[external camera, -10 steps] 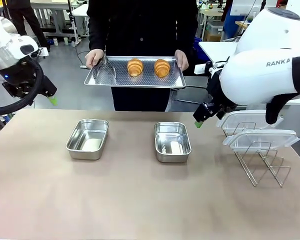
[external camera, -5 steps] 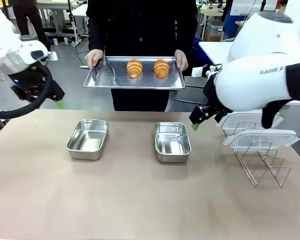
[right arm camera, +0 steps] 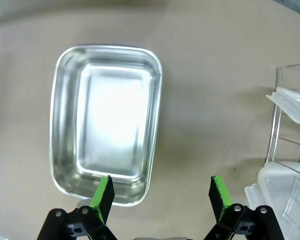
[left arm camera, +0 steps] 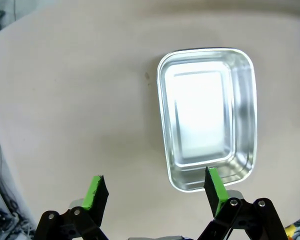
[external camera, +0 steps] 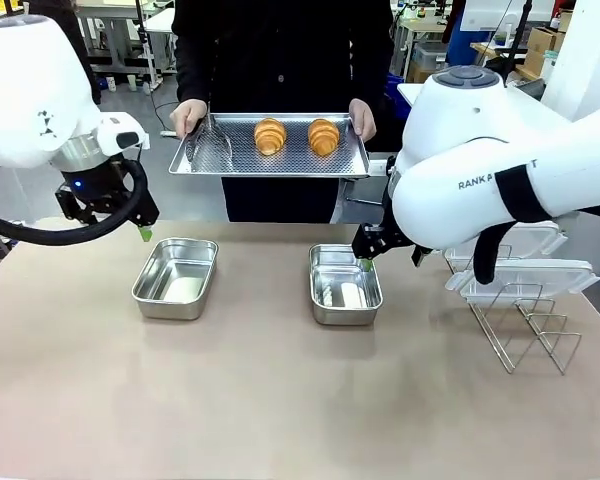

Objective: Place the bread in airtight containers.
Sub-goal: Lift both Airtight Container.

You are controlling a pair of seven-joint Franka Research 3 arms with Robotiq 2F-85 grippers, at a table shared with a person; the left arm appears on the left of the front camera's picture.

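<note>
While two golden, ridged croissants (external camera: 270, 134) (external camera: 323, 135) lie side by side, both pans (external camera: 177, 288) (external camera: 344, 291) gleam.

Entry 1. Dark capital lettering (external camera: 480, 184) reading "RANK", printed along the white casing of the right arm (external camera: 450, 140), front view. First character clear on the curve of the shell. Character after the K, probably an "A", half covered by a black strap (external camera: 511, 192) wrapped over the casing. One more stroke beyond the strap, possibly a "T", not securely legible.

Entry 2. Small dark marks (external camera: 45, 118) on the white shell of the left arm (external camera: 20, 85), front view. Too small to read.
</note>
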